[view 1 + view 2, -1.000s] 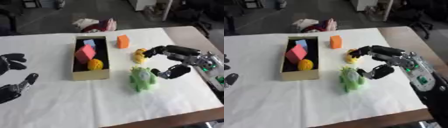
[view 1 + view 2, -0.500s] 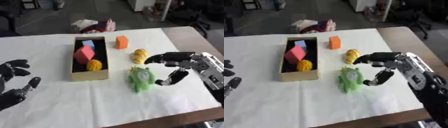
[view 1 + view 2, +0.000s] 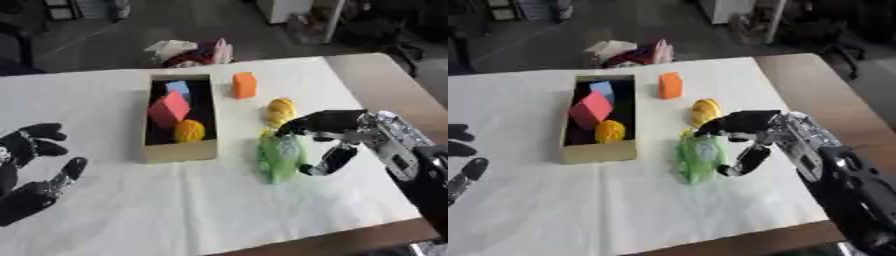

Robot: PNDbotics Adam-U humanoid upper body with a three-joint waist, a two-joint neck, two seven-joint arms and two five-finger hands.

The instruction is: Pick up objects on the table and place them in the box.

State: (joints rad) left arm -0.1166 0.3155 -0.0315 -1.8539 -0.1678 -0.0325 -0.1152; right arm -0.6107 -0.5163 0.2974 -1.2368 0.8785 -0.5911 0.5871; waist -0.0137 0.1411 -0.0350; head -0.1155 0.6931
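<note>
A green toy (image 3: 278,156) lies on the white cloth just right of the tan box (image 3: 179,151). My right hand (image 3: 337,132) arches around it from the right, fingers above its top end and thumb by its lower side, open and not closed on it. A yellow object (image 3: 281,110) sits just beyond the green toy, and an orange block (image 3: 244,84) stands farther back. Inside the box lie a red block (image 3: 168,109), a blue block (image 3: 178,89) and a yellow ball (image 3: 188,131). My left hand (image 3: 31,167) rests open at the lower left.
A heap of white, red and pink cloth (image 3: 192,51) lies at the table's far edge behind the box. Bare brown tabletop (image 3: 376,85) shows to the right of the white cloth. The table's front edge runs close below my right forearm.
My right hand has come down and left from beside the yellow object to arch around the green toy. The left hand has shifted slightly at the lower left.
</note>
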